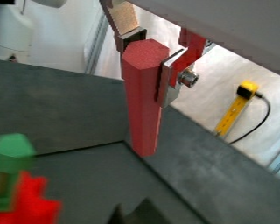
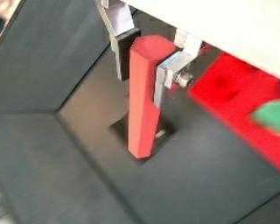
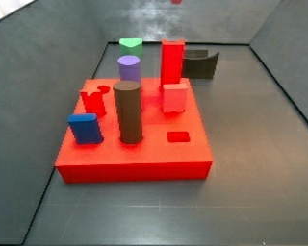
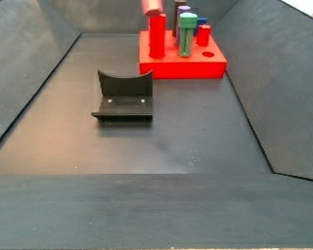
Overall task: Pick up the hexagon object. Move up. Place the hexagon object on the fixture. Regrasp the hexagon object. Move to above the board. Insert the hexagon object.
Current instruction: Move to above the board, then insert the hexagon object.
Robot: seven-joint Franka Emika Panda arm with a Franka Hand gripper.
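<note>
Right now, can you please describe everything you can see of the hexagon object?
The hexagon object is a long, slim salmon-red rod with flat facets and a matte, plastic-like surface. In both wrist views it hangs roughly upright, its upper end clamped between the silver fingers of the gripper, one on each side. Its lower end is free above the dark floor; nothing else touches it. In a wrist view the fixture shows behind its lower end. The side views do not show it clearly.

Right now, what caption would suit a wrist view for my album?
Gripper shut on the upright hexagon object, high above the dark floor, the board beside.
</note>
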